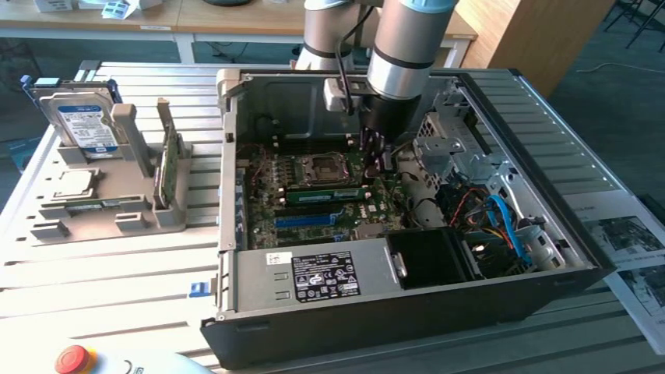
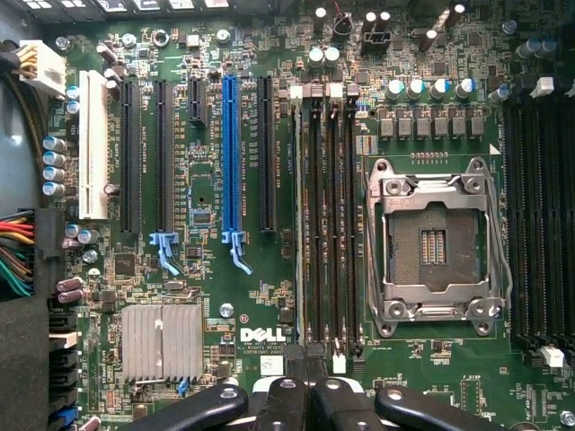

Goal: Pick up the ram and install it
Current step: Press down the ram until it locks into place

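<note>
Gripper point(image 2: 310, 395), fingers closed with nothing visible between them, hangs over the motherboard point(image 2: 216, 296). The ram point(image 1: 324, 193) stands in a slot at six o'clock from the processor socket point(image 1: 317, 167). Off-centre pressing could likely leave one end unseated.

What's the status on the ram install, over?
Gripper shut, empty, inside the open case above the motherboard. One green stick sits in a slot beside the CPU socket. Another stick stands in the holder outside. Nothing blocking.
</note>
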Motion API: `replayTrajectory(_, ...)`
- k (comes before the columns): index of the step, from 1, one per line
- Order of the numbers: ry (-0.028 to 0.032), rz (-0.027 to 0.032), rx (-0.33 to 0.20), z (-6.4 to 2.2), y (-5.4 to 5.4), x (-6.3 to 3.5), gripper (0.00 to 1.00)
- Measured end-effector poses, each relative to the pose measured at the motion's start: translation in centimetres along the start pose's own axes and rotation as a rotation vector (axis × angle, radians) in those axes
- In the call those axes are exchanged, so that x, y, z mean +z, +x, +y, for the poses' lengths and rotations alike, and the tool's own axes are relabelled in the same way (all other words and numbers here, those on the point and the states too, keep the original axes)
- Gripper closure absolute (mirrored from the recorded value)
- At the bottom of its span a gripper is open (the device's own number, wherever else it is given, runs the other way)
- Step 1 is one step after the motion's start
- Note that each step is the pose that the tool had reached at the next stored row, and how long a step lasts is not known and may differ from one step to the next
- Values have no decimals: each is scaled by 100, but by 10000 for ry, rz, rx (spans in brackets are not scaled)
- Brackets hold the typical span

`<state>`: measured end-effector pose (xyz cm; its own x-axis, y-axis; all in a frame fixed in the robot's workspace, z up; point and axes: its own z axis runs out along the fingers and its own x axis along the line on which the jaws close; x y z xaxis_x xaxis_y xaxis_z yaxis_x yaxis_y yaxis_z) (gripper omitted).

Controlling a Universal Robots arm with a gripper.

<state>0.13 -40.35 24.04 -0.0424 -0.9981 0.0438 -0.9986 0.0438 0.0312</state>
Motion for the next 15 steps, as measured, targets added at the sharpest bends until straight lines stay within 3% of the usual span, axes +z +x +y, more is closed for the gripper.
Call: replayTrajectory(15,-1,1,1,-1,-3,68,90)
